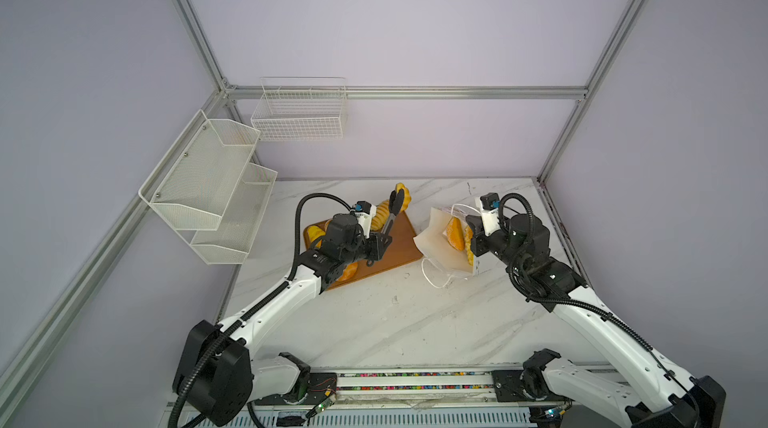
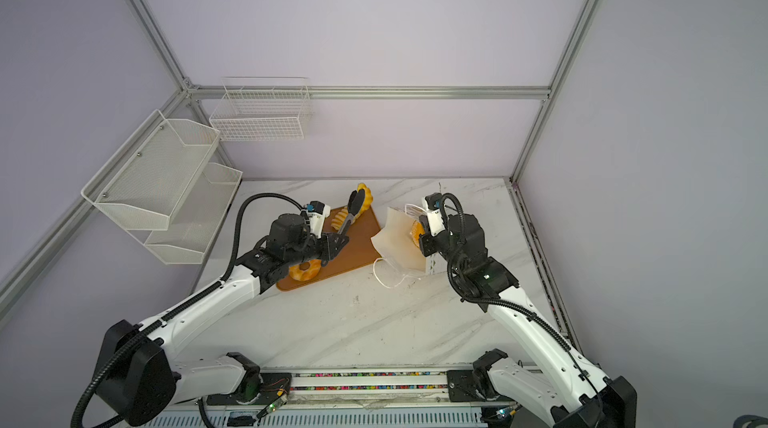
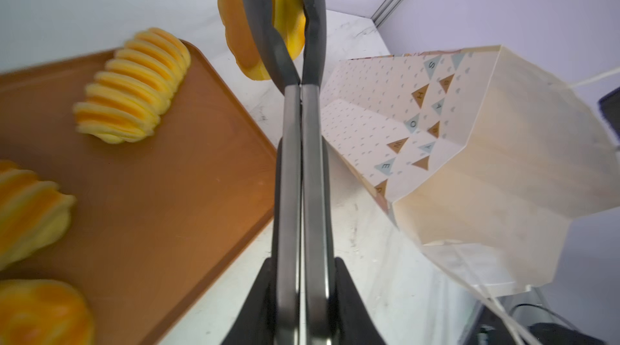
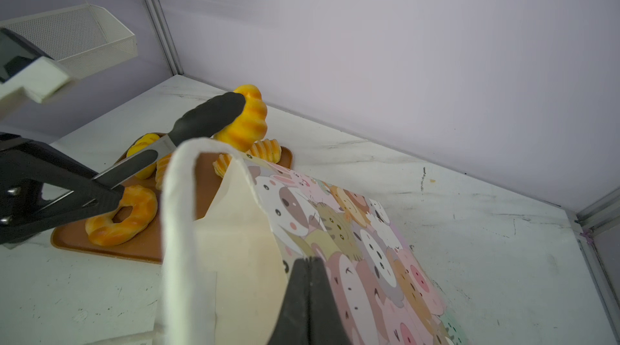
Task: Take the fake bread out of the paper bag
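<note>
My left gripper (image 1: 376, 245) (image 3: 303, 266) is shut on the steel handles of black-tipped tongs (image 1: 394, 211) (image 3: 292, 145). The tongs pinch a golden ridged piece of fake bread (image 1: 403, 192) (image 2: 365, 196) (image 3: 235, 24) (image 4: 250, 118), held in the air above the far end of the brown tray (image 1: 399, 253) (image 3: 167, 192). My right gripper (image 1: 473, 232) (image 4: 307, 261) is shut on the rim of the paper bag (image 1: 434, 238) (image 2: 395, 241) (image 3: 503, 159) (image 4: 352, 242), which tilts with its mouth toward the tray. More orange bread (image 1: 455, 233) shows inside the bag.
On the tray lie a ridged loaf (image 3: 134, 85), a ring doughnut (image 2: 305, 270) (image 4: 124, 216) and other buns. The bag's white cord handle (image 1: 436, 278) trails on the marble table. Wire baskets (image 1: 208, 184) (image 1: 299, 114) hang on the left and back walls.
</note>
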`<state>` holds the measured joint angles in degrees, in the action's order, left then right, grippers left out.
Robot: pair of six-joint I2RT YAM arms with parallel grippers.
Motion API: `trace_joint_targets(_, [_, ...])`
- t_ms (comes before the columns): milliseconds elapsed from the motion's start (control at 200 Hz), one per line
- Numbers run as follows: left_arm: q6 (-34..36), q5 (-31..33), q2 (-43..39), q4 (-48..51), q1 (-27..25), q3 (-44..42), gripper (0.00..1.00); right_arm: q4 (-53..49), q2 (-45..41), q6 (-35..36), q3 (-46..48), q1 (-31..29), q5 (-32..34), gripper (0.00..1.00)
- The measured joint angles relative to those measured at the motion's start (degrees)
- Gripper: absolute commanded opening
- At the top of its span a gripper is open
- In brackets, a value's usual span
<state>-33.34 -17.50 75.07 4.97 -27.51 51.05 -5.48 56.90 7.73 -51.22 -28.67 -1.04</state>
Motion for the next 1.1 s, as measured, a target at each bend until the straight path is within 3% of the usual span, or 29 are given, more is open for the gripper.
trace_joint_targets(215, [-15.1, -7.8, 9.1, -15.3, 0.0, -5.1, 0.00, -0.1, 0.0, -0.2, 0.0, 0.0, 0.0, 0.00])
trace_joint_targets(585, [-28.7, -13.1, 16.3, -29.9, 4.1, -12.2, 0.01, -0.2, 0.0, -0.2, 0.0, 0.0, 0.2, 0.00])
trace_joint_targets(720, [-30.6, -14.1, 17.5, -32.2, 5.4, -14.1, 0.06, -0.2, 0.0, -0.2, 0.0, 0.0, 0.2, 0.00])
trace_joint_targets(885, [-30.7, -14.3, 17.2, -32.1, 6.0, -14.6, 0.19, -0.2, 0.0, -0.2, 0.0, 0.0, 0.2, 0.00])
trace_joint_targets(1100, [-27.1, -11.7, 12.2, -21.1, 6.4, -14.6, 0.35, -0.3, 0.0, -0.2, 0.0, 0.0, 0.2, 0.00])
